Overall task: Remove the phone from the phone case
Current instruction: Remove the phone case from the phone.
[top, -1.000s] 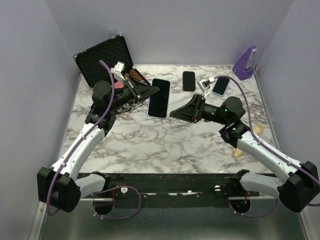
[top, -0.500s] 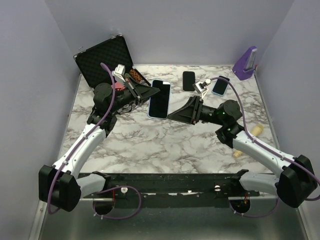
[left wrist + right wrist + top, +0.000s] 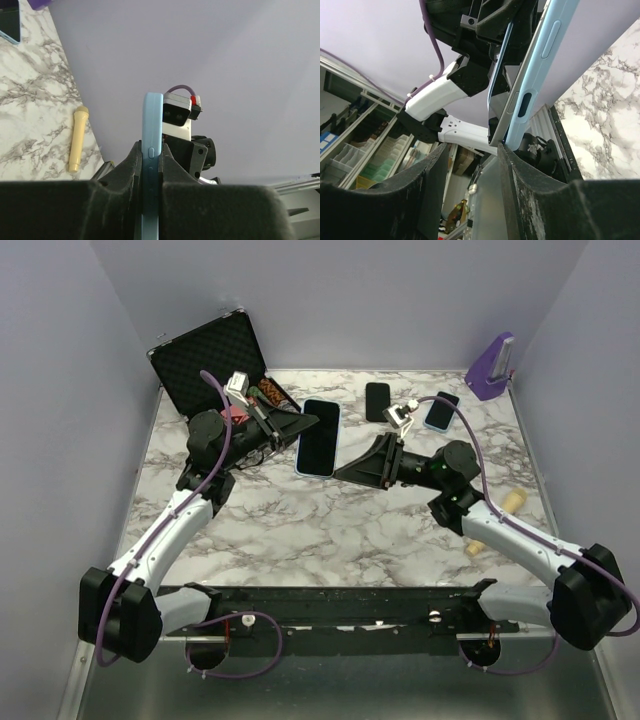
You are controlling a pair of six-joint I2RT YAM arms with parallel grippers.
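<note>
A phone in a light-blue case (image 3: 319, 436) is held off the marble table at the back centre. My left gripper (image 3: 308, 421) is shut on the case's left edge; in the left wrist view the blue case edge (image 3: 152, 130) stands clamped between the jaws (image 3: 151, 152). My right gripper (image 3: 342, 470) is open at the phone's near right corner. In the right wrist view the light-blue case (image 3: 546, 55) and the phone's dark edge (image 3: 501, 107) have parted slightly at that corner, just above the open jaws (image 3: 472, 150), and the right finger touches the corner.
An open black foam-lined box (image 3: 208, 364) stands at the back left. A bare black phone (image 3: 377, 401) and another blue-cased phone (image 3: 441, 412) lie at the back. A purple stand (image 3: 491, 367) is at the back right. One pale peg lies beneath my right arm.
My right gripper has moved a little left, closer to the phone's near corner. The left gripper still holds the cased phone in about the same place.
</note>
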